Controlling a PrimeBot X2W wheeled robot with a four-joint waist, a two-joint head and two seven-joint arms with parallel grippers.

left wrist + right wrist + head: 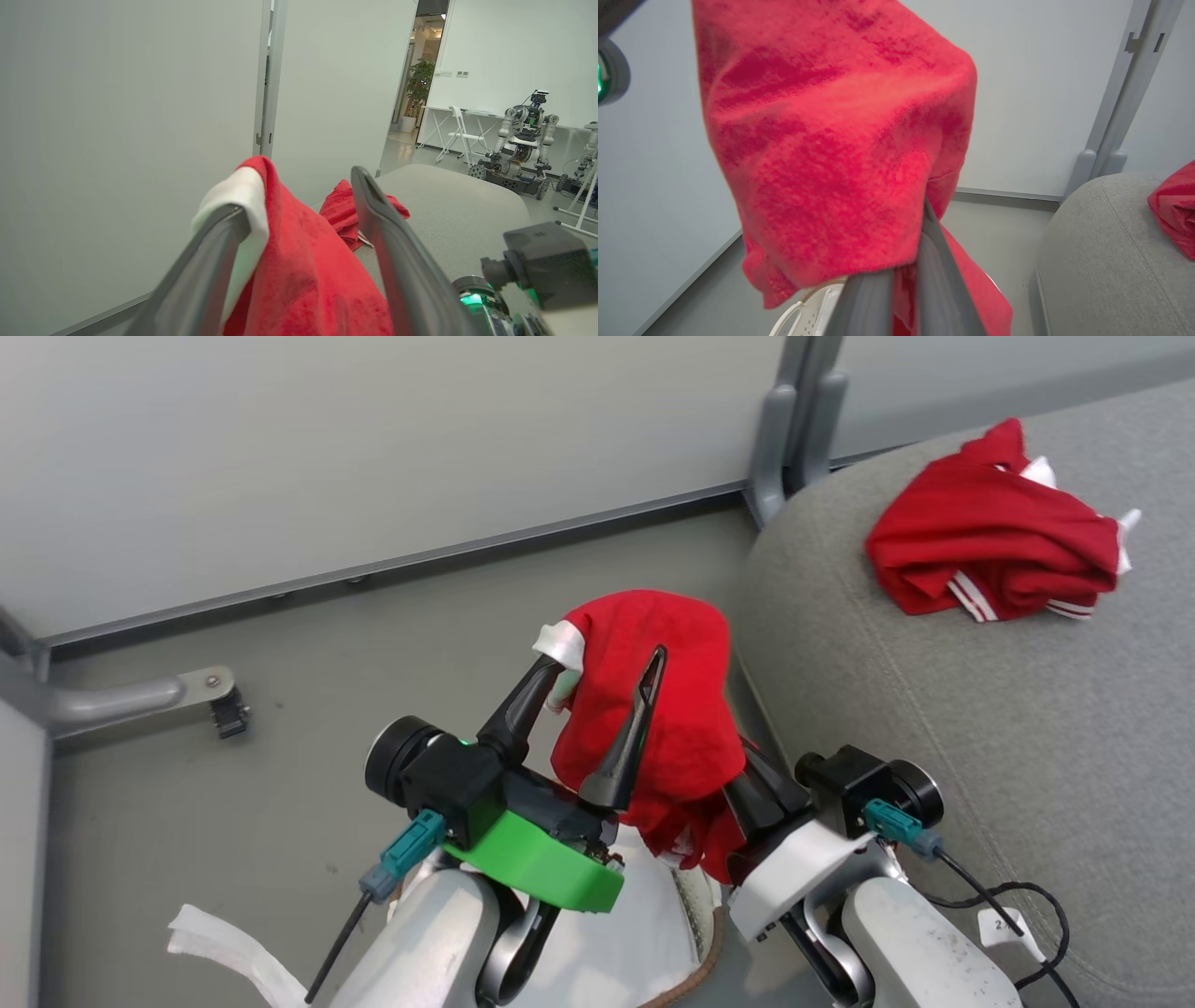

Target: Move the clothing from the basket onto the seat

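One red garment (681, 644) is clamped by the right gripper (758, 782) — and draped over the left gripper (611, 658), fingers parted. A second garment (990, 537) is seen on the seat (980, 709).

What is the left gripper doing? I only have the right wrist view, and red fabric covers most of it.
Observer: The left gripper is open, and the held garment is draped over one finger's tip.
Operator: How does the red piece on the seat lie?
Observer: It is a crumpled red garment with white stripe trim, lying wholly on the seat.
Operator: Anything left in the basket?
Observer: The head view shows a white liner inside the basket. The rest of the basket is hidden.
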